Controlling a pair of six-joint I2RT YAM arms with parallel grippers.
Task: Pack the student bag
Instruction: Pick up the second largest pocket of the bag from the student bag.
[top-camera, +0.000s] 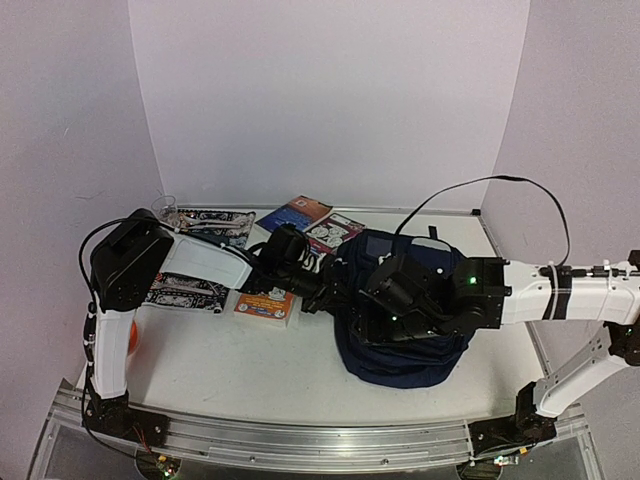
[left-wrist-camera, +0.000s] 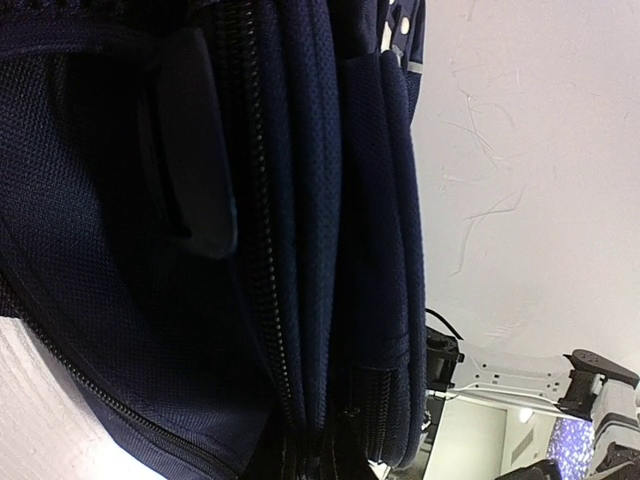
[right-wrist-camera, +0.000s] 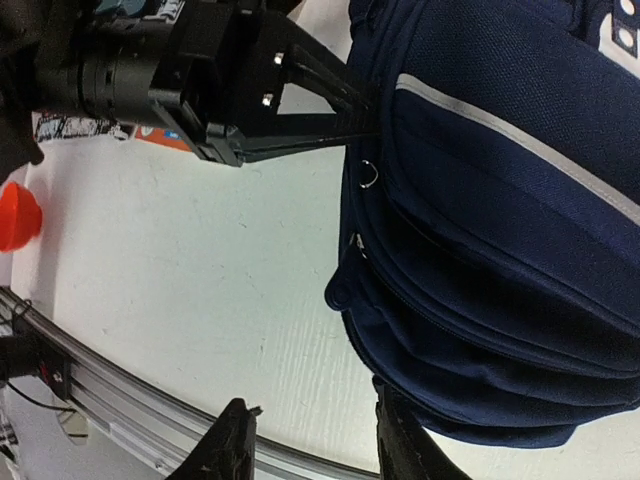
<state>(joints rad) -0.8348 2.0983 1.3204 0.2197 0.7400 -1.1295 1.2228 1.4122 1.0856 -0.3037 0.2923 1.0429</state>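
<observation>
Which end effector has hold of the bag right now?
The left end effector, pinched shut on the student bag's side edge; the right end effector stands open, holding nothing.

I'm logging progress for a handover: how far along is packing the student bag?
Done: nothing visibly packed; the inside is hidden. In hand: left gripper pinches the student bag's edge; right gripper is open and empty. Left: two books and an orange box lie on the table outside the bag.

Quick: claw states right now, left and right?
Left claw: closed, pinching the student bag at its edge.
Right claw: open, holding nothing.
</observation>
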